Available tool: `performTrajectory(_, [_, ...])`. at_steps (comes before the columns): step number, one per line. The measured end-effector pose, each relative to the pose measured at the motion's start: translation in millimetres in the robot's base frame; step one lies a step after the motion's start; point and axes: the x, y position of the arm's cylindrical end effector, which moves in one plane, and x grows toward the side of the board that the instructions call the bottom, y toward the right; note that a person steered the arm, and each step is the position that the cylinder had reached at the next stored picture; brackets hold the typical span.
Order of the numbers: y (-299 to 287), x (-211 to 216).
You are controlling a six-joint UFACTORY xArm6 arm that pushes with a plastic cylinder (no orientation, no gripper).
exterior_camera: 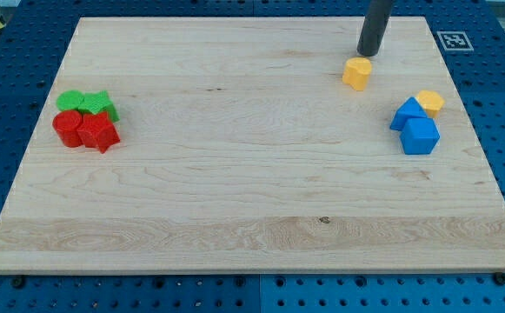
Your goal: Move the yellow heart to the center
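Note:
The yellow heart [356,73] lies on the wooden board [235,183] in the upper right of the view. My tip [369,53] is just above and slightly right of the heart, at its top edge, touching or almost touching it. A second yellow block [430,103], shape unclear, sits further right, against the blue blocks.
Two blue blocks [407,113] [421,136] sit together at the view's right. At the left, two green blocks [71,101] [102,103] and two red blocks [67,128] [99,133] form a tight cluster. A marker tag [454,40] lies off the board's top right corner.

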Motion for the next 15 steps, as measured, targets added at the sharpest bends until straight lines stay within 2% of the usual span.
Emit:
performTrajectory(3, [0, 33])
performTrajectory(6, [-29, 81])
performTrajectory(7, [-49, 88])
performTrajectory(8, [-74, 73])
performTrajectory(10, [-119, 71])
performTrajectory(13, [-134, 103])
performTrajectory(15, [-136, 106])
